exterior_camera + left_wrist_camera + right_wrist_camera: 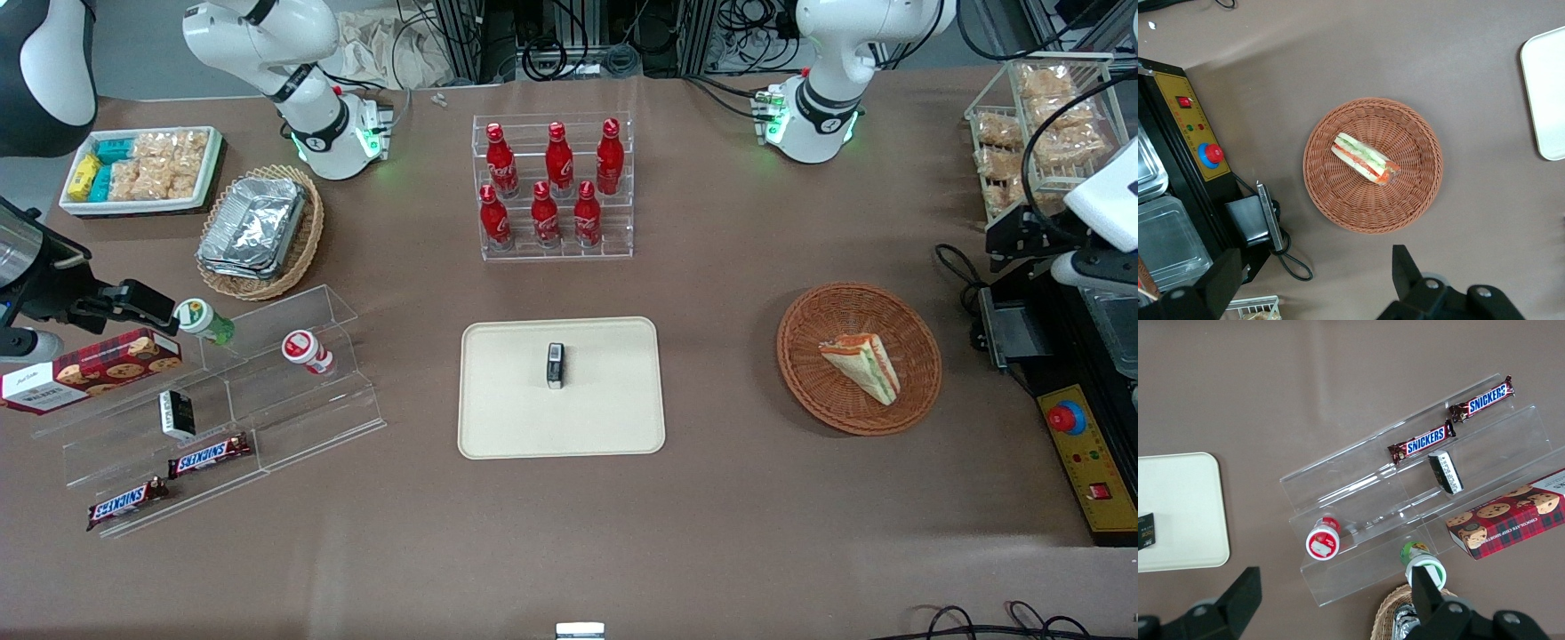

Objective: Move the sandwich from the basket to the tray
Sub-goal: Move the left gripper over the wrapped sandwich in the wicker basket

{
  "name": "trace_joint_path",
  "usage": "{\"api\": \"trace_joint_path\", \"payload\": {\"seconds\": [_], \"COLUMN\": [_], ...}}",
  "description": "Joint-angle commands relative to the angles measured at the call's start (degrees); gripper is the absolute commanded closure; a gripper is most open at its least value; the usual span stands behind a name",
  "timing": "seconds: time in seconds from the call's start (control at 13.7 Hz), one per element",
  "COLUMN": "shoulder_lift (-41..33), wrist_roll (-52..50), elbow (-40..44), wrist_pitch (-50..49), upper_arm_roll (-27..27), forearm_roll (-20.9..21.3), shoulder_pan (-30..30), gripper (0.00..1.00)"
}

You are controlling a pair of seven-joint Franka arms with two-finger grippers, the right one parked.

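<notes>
1. Sandwich (861, 364) lies on its side in the round reddish-brown basket (916, 391), roughly centred, filling edge with orange-red and green layers showing; also seen in the wrist view, sandwich (1365, 158) inside basket (1338, 193).
2. Basket sits on the brown table (569, 533) toward the working arm's end, well apart from the tray.
3. Tray (498, 418), cream-beige, rounded corners, sits mid-table, nearer the front camera than the acrylic rack of red bottles (553, 185). A small dark rectangular object (556, 365) lies on the tray near its middle.
4. Left gripper (1311, 287) hangs above the table beside the basket, not touching sandwich or basket. Fingers (1405, 270) are spread wide apart, holding nothing.
5. Left arm's body (1102, 213) shows at the working arm's edge of the table, over the black control box (1086, 462) with a red button.
6. Toward the parked arm's end: clear stepped display (293, 391) with two Snickers bars (209, 456), a cookie box (89, 369) and small cups; a tan wicker basket with foil trays (258, 233); a white tray of snack packets (142, 169).
</notes>
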Motion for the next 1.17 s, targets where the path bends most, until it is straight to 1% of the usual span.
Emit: {"api": "trace_joint_path", "payload": {"seconds": [0.0,0.15,0.22,0.36,0.66,0.8,0.95,1.09], "shoulder_lift": [1.6,3.1,3.9,4.9,2.4,2.3,2.8,3.6], "wrist_roll": [-1.3,-5.8,-9.8,-21.8,-47.4,-53.6,-63.1,-69.2], "elbow": [2.2,4.5,5.0,3.6,-10.0,-17.7,-23.1,-28.2], "wrist_pitch": [-1.4,-1.4,-1.3,0.2,12.3,19.7,28.0,35.3], "upper_arm_roll": [-0.3,-0.4,-0.4,-3.0,-3.2,-3.2,-3.4,-4.3], "forearm_roll": [-0.7,-0.9,-1.5,-1.6,-2.4,-2.2,-2.1,-2.1], "shoulder_pan": [-0.2,-0.3,-0.5,-0.5,-0.6,-0.7,-0.8,-0.7], "gripper": [0.00,0.00,0.00,0.00,0.00,0.00,0.00,0.00]}}
